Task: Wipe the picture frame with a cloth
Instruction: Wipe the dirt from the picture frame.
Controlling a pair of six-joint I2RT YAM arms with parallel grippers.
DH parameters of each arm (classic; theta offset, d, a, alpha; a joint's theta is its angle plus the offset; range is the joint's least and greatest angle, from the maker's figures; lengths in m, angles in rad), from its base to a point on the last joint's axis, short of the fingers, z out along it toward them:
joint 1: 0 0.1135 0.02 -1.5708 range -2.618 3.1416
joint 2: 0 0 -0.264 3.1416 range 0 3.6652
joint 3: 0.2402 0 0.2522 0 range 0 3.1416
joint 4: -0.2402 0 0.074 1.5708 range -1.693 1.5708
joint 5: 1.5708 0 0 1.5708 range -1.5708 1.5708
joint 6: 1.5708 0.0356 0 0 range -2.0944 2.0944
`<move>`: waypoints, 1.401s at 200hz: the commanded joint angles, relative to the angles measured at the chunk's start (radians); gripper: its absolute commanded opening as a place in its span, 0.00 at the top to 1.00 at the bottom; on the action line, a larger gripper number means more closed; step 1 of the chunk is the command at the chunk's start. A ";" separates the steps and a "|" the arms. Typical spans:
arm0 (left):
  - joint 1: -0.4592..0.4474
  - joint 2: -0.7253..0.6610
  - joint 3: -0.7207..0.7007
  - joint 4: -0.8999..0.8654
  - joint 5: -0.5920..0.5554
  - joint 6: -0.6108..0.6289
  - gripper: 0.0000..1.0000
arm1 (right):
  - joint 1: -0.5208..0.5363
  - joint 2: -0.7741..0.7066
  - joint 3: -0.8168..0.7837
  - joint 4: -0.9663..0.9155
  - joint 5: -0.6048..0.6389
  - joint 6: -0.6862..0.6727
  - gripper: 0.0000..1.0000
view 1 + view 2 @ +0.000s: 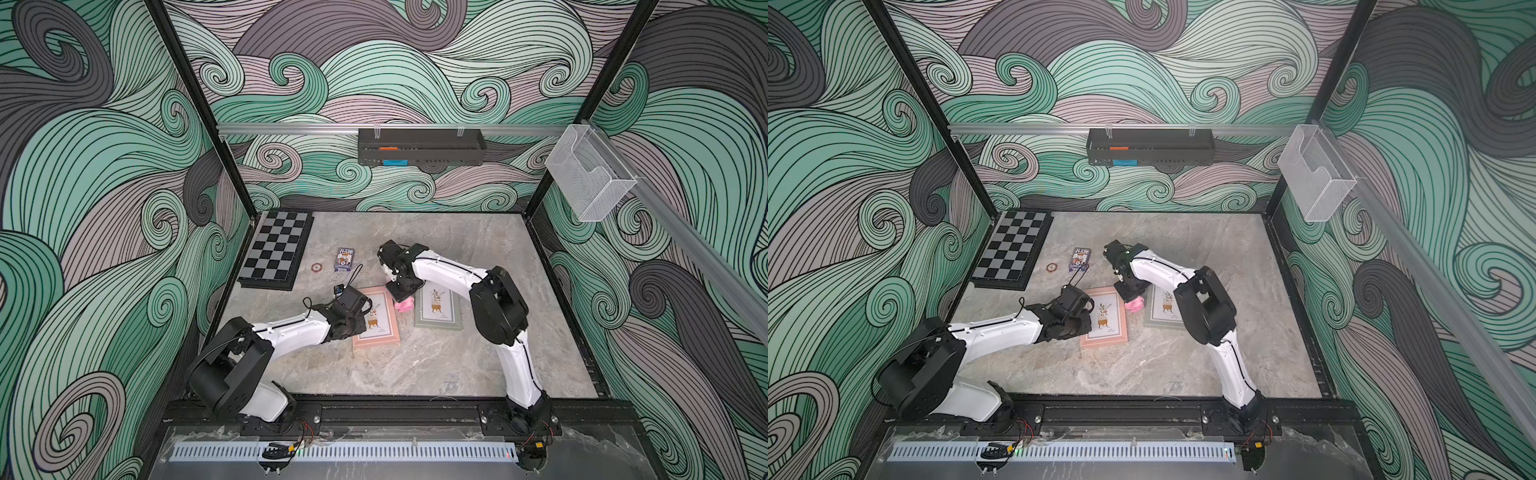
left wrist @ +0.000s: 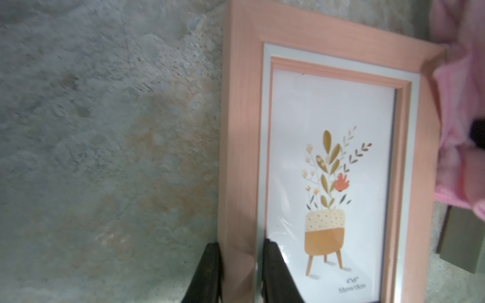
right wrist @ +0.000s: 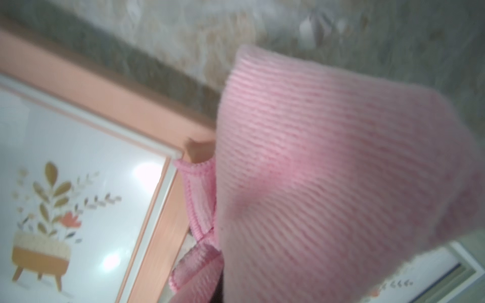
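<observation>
Two pincers grip: nearest us, the left pincer point(image 2: 241, 249) closes narrowly on the pink frame point(image 1: 380, 328), across its long border. Beyond it, the right pincer point(image 1: 402, 299) is clamped tight on the bunched cloth point(image 1: 404, 307), at that frame's far corner, beside the green frame point(image 1: 440, 320). Only the wrist views show us cloth overlapping that corner.

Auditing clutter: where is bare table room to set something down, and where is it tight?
Bare: near strip of grey marble tabletop, from black front rail to the pink wooden picture frame and grey-green picture frame; the far right corner behind the latter. Crowded: the bunched pink cloth between the frames; checkered board far left.
</observation>
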 commanded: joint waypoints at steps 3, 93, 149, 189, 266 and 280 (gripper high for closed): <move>-0.007 0.067 -0.001 -0.083 0.001 -0.010 0.94 | 0.064 -0.146 -0.136 -0.009 -0.067 0.064 1.00; -0.009 0.078 0.026 -0.105 0.030 0.013 0.94 | 0.088 -0.167 -0.148 0.031 -0.038 0.123 1.00; -0.016 0.037 -0.004 -0.114 0.014 -0.012 0.94 | 0.009 0.016 0.126 0.016 -0.158 0.099 1.00; -0.015 0.035 0.024 -0.138 -0.005 -0.018 0.94 | 0.114 -0.182 -0.203 0.069 -0.141 0.194 1.00; -0.035 0.005 0.017 -0.130 0.044 -0.011 0.94 | 0.132 -0.186 -0.137 0.094 -0.073 0.182 1.00; -0.049 -0.007 0.009 -0.127 0.042 -0.020 0.94 | 0.118 -0.061 -0.016 0.105 -0.093 0.162 1.00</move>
